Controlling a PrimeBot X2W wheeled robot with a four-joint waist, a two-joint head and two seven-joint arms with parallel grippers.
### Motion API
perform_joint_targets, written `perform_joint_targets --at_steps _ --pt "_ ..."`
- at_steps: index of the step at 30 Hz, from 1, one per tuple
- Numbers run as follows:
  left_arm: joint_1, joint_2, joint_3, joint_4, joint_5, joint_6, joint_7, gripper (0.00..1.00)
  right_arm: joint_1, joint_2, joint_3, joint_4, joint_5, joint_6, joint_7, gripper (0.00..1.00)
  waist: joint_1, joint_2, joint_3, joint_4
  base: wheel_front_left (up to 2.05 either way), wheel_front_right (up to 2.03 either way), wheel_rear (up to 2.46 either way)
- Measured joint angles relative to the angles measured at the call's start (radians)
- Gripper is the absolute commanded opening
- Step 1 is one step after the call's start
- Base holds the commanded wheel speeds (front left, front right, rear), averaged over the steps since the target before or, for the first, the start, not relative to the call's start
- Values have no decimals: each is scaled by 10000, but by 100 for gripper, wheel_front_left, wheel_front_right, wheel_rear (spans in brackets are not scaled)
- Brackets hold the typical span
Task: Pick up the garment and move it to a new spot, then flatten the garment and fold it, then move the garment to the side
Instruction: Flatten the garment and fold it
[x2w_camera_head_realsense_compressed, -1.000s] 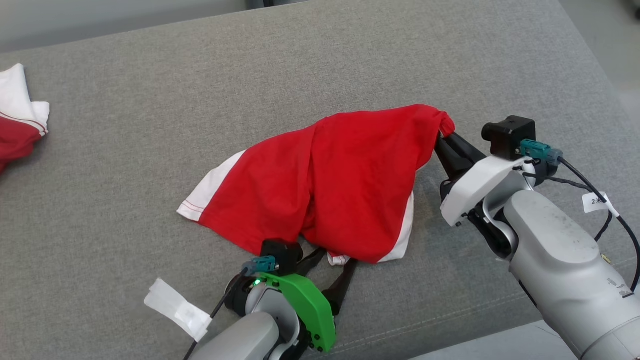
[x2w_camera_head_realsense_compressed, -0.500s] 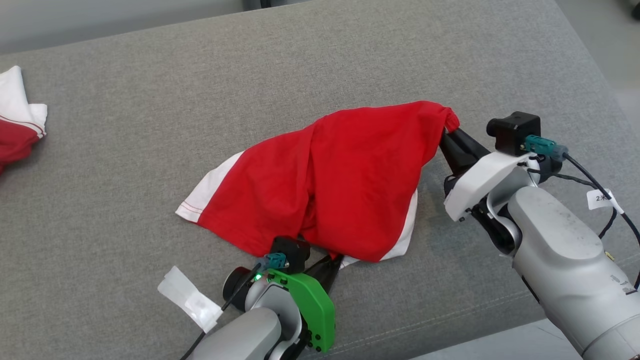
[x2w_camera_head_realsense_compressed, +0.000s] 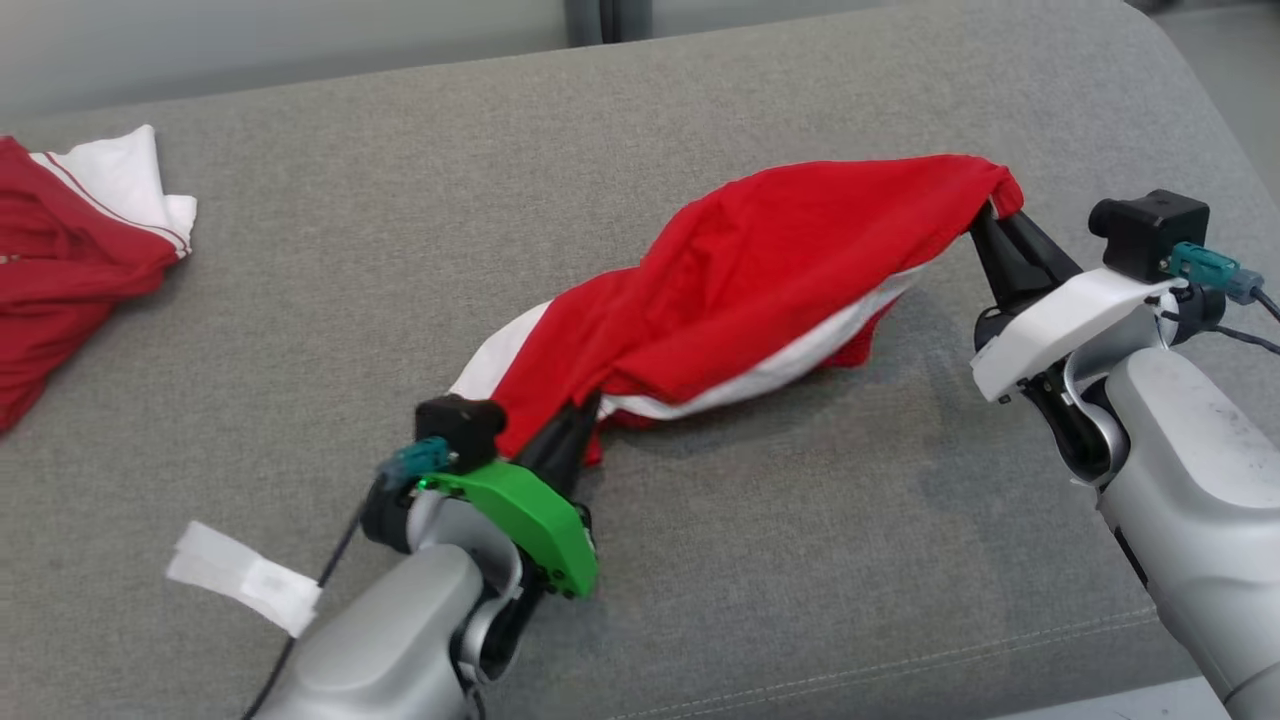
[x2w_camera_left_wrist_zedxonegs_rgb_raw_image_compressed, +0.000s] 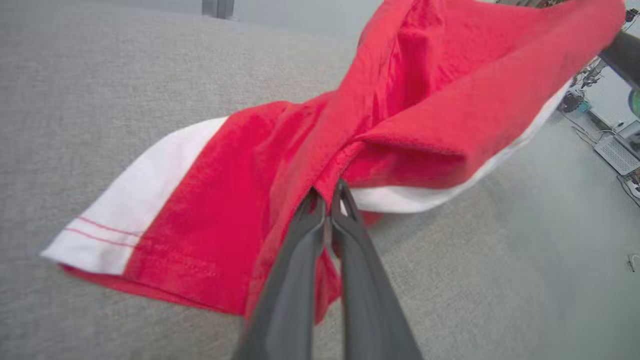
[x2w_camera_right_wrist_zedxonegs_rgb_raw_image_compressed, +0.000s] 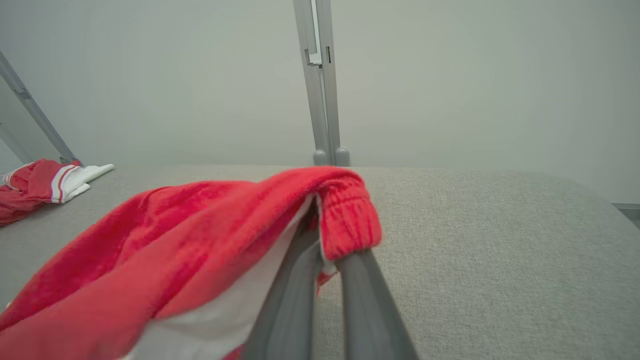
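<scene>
1. Your left gripper (x2w_camera_left_wrist_zedxonegs_rgb_raw_image_compressed: 327, 195): fingers pinched together on a red fold of the garment (x2w_camera_head_realsense_compressed: 760, 270). A second ago they stood apart at that near edge.
2. Your right gripper (x2w_camera_head_realsense_compressed: 992, 212): clamped on the ribbed hem, as before.
3. The garment: strung between your two grippers, raised at the right one and sagging onto the grey cushion (x2w_camera_head_realsense_compressed: 300, 330) just ahead of the left one. Earlier it lay spread wide and low.
4. Left wrist view alone: a white panel (x2w_camera_left_wrist_zedxonegs_rgb_raw_image_compressed: 145, 190) with red stitching, flat on the cushion left of the fingers.
5. Right wrist view alone: the ribbed band folded over one fingertip, with a metal post (x2w_camera_right_wrist_zedxonegs_rgb_raw_image_compressed: 320, 75) beyond.
6. Well off to the left of both grippers: a second red-and-white garment (x2w_camera_head_realsense_compressed: 70, 230), bunched.
7. Head view: a white tag (x2w_camera_head_realsense_compressed: 245, 580) on the cable behind your left wrist.
</scene>
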Motion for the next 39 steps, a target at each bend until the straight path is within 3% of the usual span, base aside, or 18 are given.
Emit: perform_joint_targets --at_steps 9,14,20,26,29,34,37,39 --pt "55 840 1850 -1553 -295 90 -6 0 656 -153 -389 -1189 -36 0 0 0 0 0 -778 423 0 0 0" --pt "111 1218 3599 -3275 169 213 4 0 974 -144 -570 -2211 -341 -13 -2 0 0 0 -1238 465 0 0 0" --pt "493 1488 5041 -5302 934 257 2 0 1239 -159 -905 -3620 -499 -86 -27 0 0 0 -1660 350 0 0 0" --pt "841 1908 5407 -6393 1379 347 -12 0 1493 -247 -1066 -4637 -441 -88 -29 0 0 0 -1856 202 0 0 0" --pt "1205 2314 5304 -5891 982 430 167 0 1566 -232 -190 -4347 -238 -73 573 0 0 0 -1726 190 0 0 0" --pt "523 2784 5540 -4195 734 435 1243 0 -195 -159 428 -3191 -468 15 1707 0 0 1 -1386 232 0 0 0" --pt "-822 2638 6071 -3758 648 435 1381 0 -2378 -63 -276 -3093 -941 -27 1592 0 0 0 -1188 319 0 0 0" --pt "-2028 2316 6669 -4013 644 426 1068 0 -3733 128 -940 -3427 -1026 -286 1103 0 0 0 -1074 411 0 0 0"
